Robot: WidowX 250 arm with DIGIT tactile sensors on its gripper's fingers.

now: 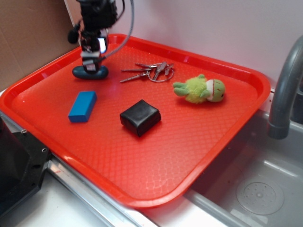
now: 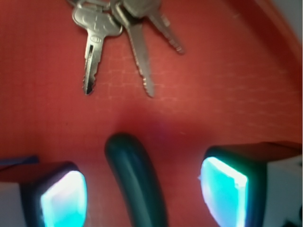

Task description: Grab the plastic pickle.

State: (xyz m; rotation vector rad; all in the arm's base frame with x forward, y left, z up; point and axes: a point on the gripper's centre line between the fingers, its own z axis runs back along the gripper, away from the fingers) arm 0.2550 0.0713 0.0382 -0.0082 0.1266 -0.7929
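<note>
The plastic pickle (image 1: pixel 90 72) is a dark teal capsule lying on the red tray (image 1: pixel 142 165) near its far left corner. My gripper (image 1: pixel 90 60) hangs straight over it, its tips almost down on the pickle. In the wrist view the pickle (image 2: pixel 137 182) lies lengthwise between my two glowing pads (image 2: pixel 64 201), with red tray showing on both sides of it. The gripper (image 2: pixel 144 198) is open and neither pad touches the pickle.
A bunch of keys (image 1: pixel 151 71) lies just right of the pickle, keys (image 2: pixel 118 42) ahead of the fingers. A blue block (image 1: pixel 83 106), a black block (image 1: pixel 140 117) and a green plush toy (image 1: pixel 201 89) sit on the tray. A sink with a grey faucet (image 1: pixel 284 94) is at right.
</note>
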